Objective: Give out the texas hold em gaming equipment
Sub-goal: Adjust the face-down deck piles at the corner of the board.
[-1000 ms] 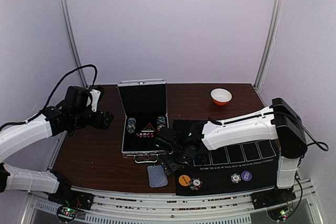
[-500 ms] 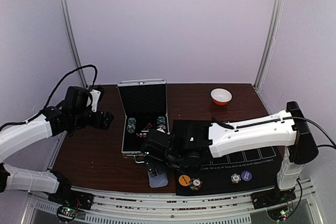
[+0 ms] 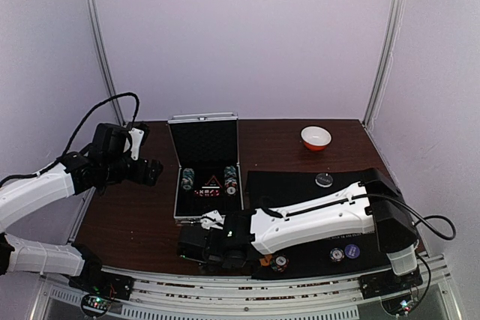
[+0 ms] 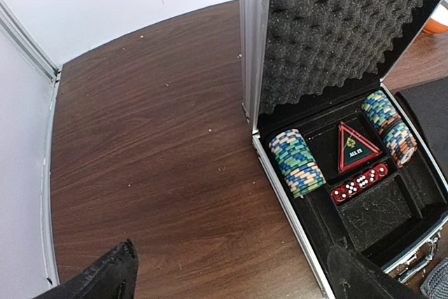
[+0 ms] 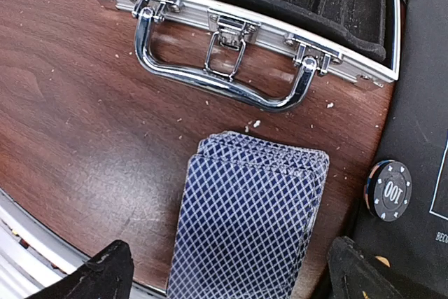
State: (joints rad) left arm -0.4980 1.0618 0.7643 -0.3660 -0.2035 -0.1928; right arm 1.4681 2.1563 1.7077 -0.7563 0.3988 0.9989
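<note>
cards (image 5: 248, 215) lie stacked directly under our right gripper (image 5: 234, 274), whose fingers stand wide apart and empty. closing too high, we may pinch only the top few and fan the rest. our left gripper (image 4: 234, 278) hovers, spread and empty, near the case (image 4: 250, 54).

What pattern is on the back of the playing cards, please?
Cards: blue-and-white diamond lattice; right wrist view.

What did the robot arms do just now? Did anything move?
The right gripper swept left and toward the front edge of the table; it now hangs open above the playing cards, holding nothing. The left gripper, silver case and bowl stayed put.
</note>
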